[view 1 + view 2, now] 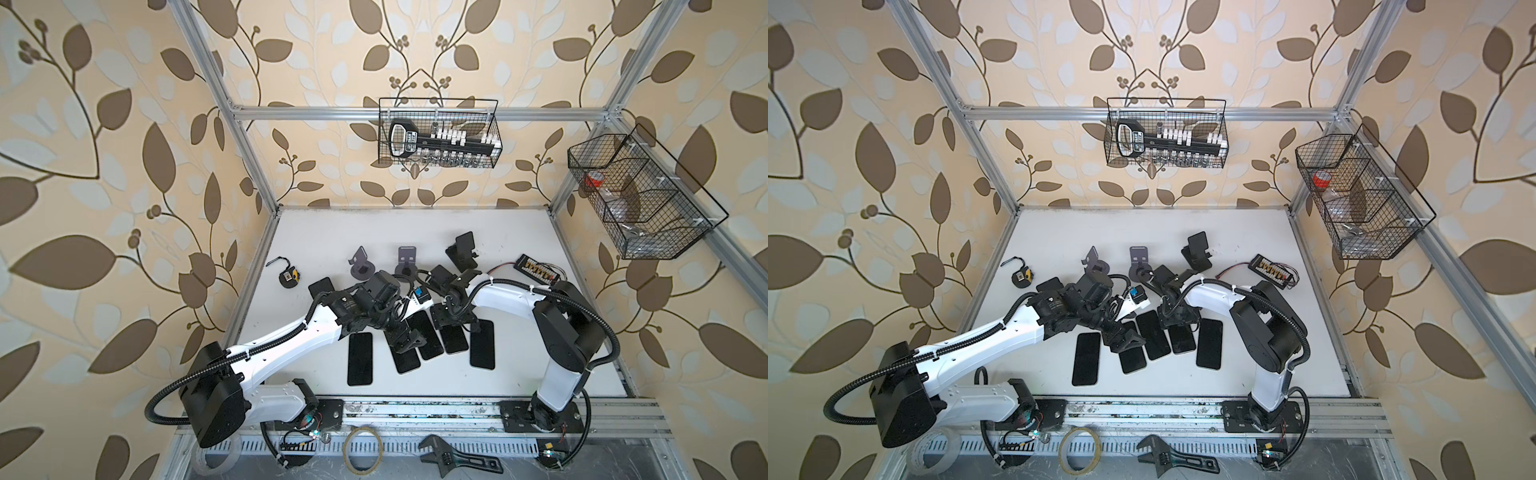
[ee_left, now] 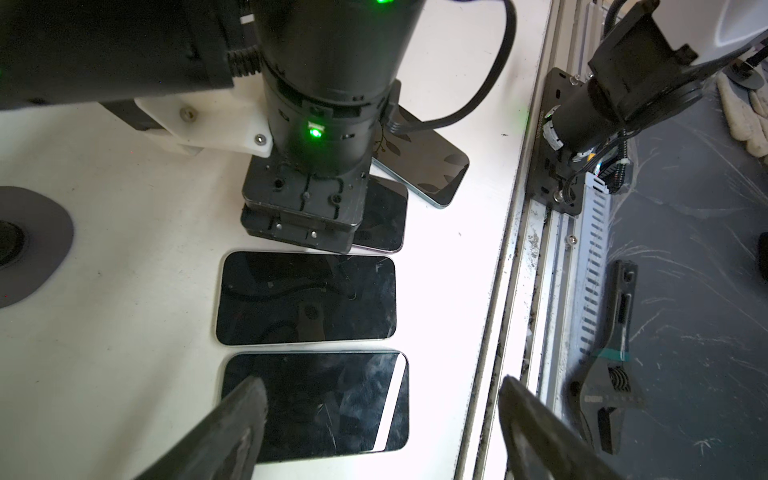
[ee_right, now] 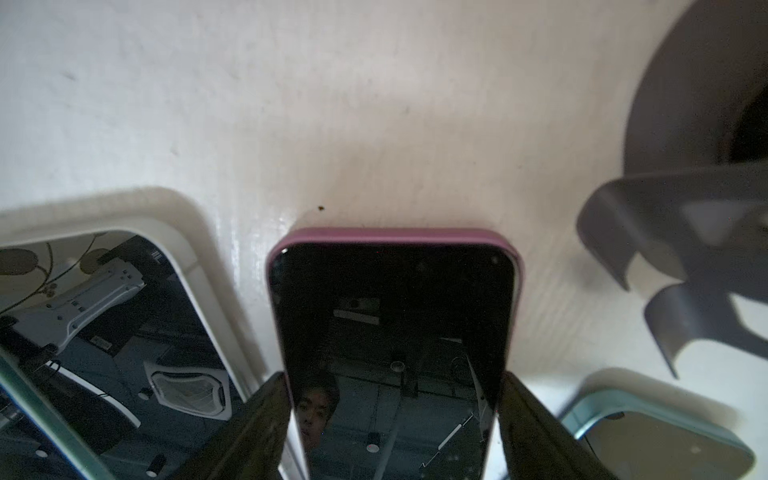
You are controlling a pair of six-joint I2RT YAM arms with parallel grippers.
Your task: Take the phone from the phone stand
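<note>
Okay, my left end effector (image 2: 380, 386) hangs spread wide above a dark phone (image 2: 316, 403) on the worktop (image 2: 124, 291). My right end effector (image 3: 395, 380) straddles the pink-cased phone (image 3: 390, 299), which lies near the grey phone stand (image 3: 685, 249). I cannot tell whether it is clamping.

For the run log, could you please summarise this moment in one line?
left pincer: open, empty | right pincer: flanks pink phone, grip unclear

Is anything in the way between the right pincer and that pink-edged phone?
Nothing visible. The right pincer straddles the pink-edged phone, a finger at each long edge; the white-edged phone and teal-edged phone lie apart on either side.
</note>
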